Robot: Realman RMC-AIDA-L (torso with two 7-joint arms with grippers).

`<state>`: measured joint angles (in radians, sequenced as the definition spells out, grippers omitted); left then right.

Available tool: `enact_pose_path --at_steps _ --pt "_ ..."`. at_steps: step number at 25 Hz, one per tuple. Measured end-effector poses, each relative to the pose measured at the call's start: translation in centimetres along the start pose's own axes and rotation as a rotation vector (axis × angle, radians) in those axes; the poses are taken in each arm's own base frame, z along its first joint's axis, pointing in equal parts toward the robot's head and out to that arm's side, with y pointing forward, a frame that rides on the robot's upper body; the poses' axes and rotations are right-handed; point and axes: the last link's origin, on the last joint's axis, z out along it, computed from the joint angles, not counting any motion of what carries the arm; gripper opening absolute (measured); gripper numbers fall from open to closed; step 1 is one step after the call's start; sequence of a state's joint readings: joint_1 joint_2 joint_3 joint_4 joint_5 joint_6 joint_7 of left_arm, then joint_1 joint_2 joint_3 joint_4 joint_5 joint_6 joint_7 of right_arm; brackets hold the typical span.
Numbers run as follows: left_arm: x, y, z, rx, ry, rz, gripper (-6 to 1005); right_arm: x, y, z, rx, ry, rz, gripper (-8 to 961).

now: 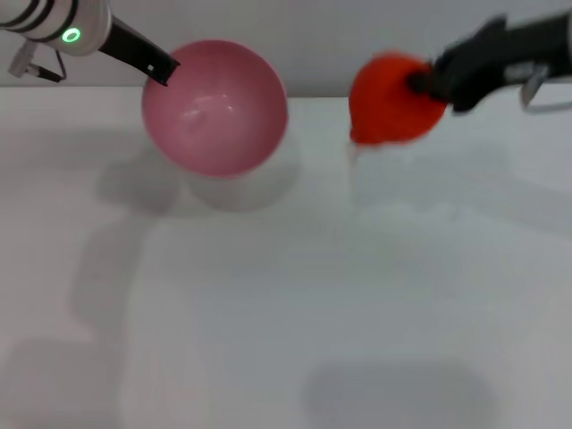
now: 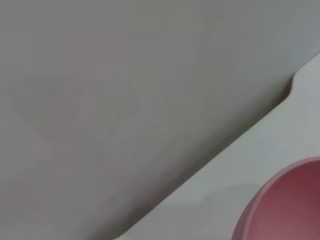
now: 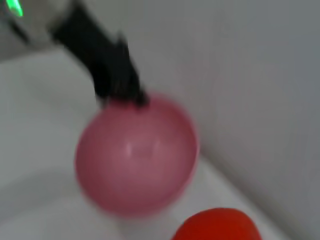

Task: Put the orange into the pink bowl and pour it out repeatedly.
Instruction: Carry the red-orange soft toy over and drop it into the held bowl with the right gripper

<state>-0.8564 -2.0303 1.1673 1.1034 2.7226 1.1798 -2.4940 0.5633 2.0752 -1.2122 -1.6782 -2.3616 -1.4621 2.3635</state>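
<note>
The pink bowl (image 1: 214, 107) hangs above the white table at the back left, tipped so its empty inside faces me. My left gripper (image 1: 164, 69) is shut on the bowl's upper left rim. The orange (image 1: 391, 100) is held in the air to the right of the bowl, apart from it. My right gripper (image 1: 425, 83) is shut on the orange from its right side. The right wrist view shows the bowl (image 3: 135, 155) with the left gripper (image 3: 120, 95) on its rim, and the top of the orange (image 3: 217, 226). The left wrist view shows only an edge of the bowl (image 2: 287, 205).
The white table (image 1: 286, 304) spreads out below both arms. A grey wall (image 1: 322, 40) stands right behind the table's back edge. Shadows of the bowl and the arms fall on the table's left and right sides.
</note>
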Motion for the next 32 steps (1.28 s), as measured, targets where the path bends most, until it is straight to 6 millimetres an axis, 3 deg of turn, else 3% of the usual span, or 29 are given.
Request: enact_pose_path --at_steps 3,7,15,21,26,32 --pt "0.3 0.8 0.3 -0.018 0.001 0.009 46 -2.2 1.0 -2.3 0.033 -0.067 -0.068 55" --pt "0.8 2.4 0.7 -0.042 -0.007 0.042 47 -3.9 2.5 -3.3 0.007 -0.122 -0.127 55" --pt "1.9 5.4 1.2 -0.113 -0.004 0.09 47 -3.8 3.5 -0.3 -0.068 -0.106 -0.129 55" --pt "2.1 5.9 1.1 -0.127 -0.002 0.097 47 -2.9 3.2 2.1 -0.092 -0.073 -0.109 56" --pt "2.2 6.0 0.9 -0.129 0.001 0.102 48 -2.4 3.0 3.0 -0.094 -0.047 -0.119 56" --pt "2.3 6.0 0.9 -0.129 0.001 0.113 48 -2.5 2.7 3.3 -0.065 -0.08 -0.128 134"
